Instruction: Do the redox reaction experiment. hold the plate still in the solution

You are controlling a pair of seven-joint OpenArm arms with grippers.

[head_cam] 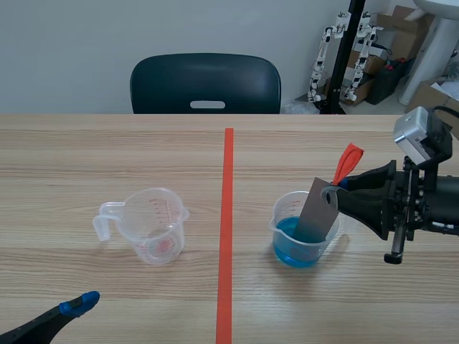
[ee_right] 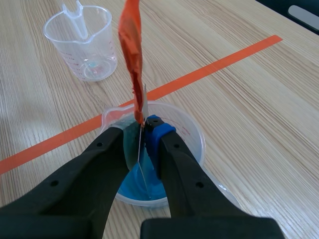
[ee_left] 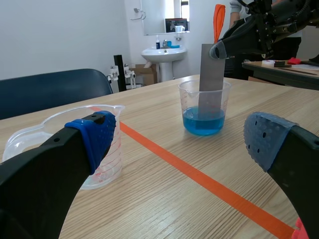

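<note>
A grey metal plate (head_cam: 316, 212) with an orange tag (head_cam: 348, 162) at its top stands tilted in a clear beaker of blue solution (head_cam: 300, 239), its lower end in the liquid. My right gripper (head_cam: 336, 195) is shut on the plate's upper end, coming in from the right. In the right wrist view the thin plate (ee_right: 141, 149) is edge-on between the fingers, above the blue solution (ee_right: 149, 186). The left wrist view shows the plate (ee_left: 209, 82) in the beaker (ee_left: 204, 107) far ahead. My left gripper (head_cam: 79, 304) rests open at the near left, holding nothing.
An empty clear measuring cup (head_cam: 150, 226) with a handle stands left of the orange tape line (head_cam: 226, 229). A dark chair (head_cam: 206, 83) is behind the table's far edge. Boxes and equipment sit at the back right.
</note>
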